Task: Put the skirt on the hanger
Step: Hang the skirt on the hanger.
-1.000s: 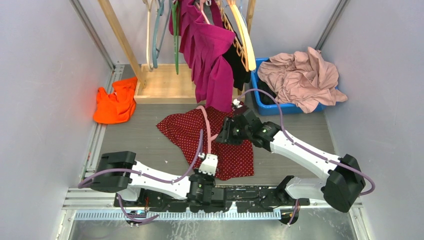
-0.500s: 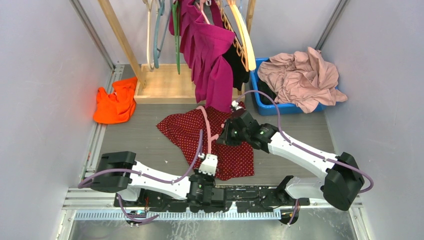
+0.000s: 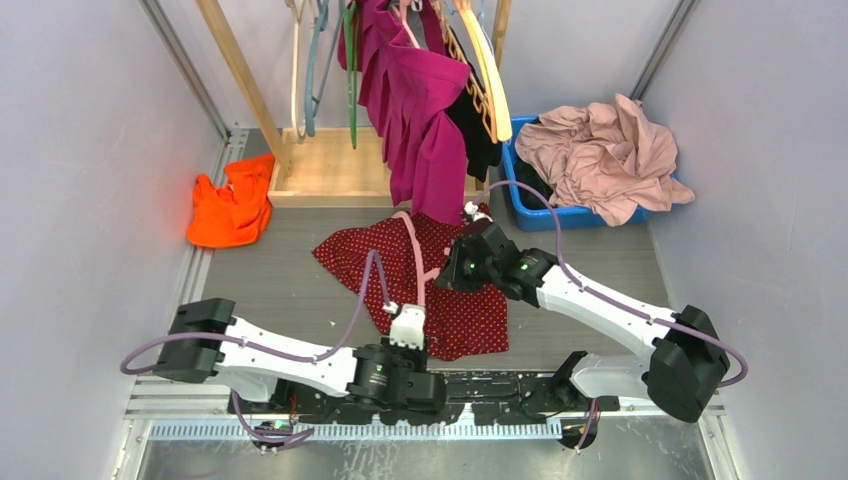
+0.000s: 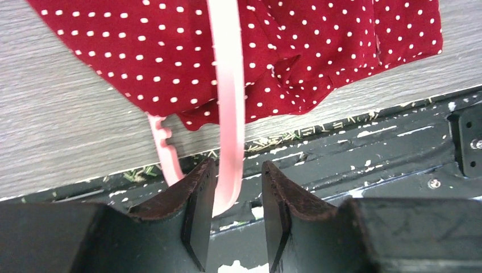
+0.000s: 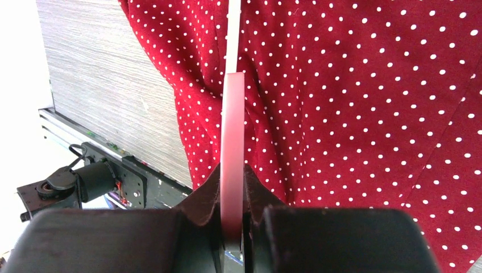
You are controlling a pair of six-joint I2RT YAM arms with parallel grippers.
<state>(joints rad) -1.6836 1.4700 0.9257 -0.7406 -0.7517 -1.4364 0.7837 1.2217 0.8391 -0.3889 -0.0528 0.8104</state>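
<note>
We see a grey wood-grain table (image 3: 270,270) with walls on both sides. At its far edge a magenta garment (image 3: 420,110) hangs from a wooden rack (image 3: 330,175). To the right of the rack a pale pink garment (image 3: 600,150) is heaped over a blue bin (image 3: 528,212). The skirt (image 3: 365,255) lies spread flat on the middle of the table, just in front of the rack, and its near hem reaches close to the black rail at the table's near edge. An orange cloth (image 3: 232,205) lies crumpled by the left wall, well apart from the skirt.

The hanger (image 3: 411,245) lies on top of the skirt, with one thin pink bar running from far to near across the fabric. In the left wrist view we also see a notched pink piece poking out from under the near hem. The right pincer (image 5: 233,170) is clamped tight on the hanger's hook over the skirt's middle, its fingers pressed against both sides. The left pincer (image 4: 237,165) sits over the near rail with its fingers parted. The near end of the bar passes between them, with a gap on the right side, so it is not gripped.
</note>
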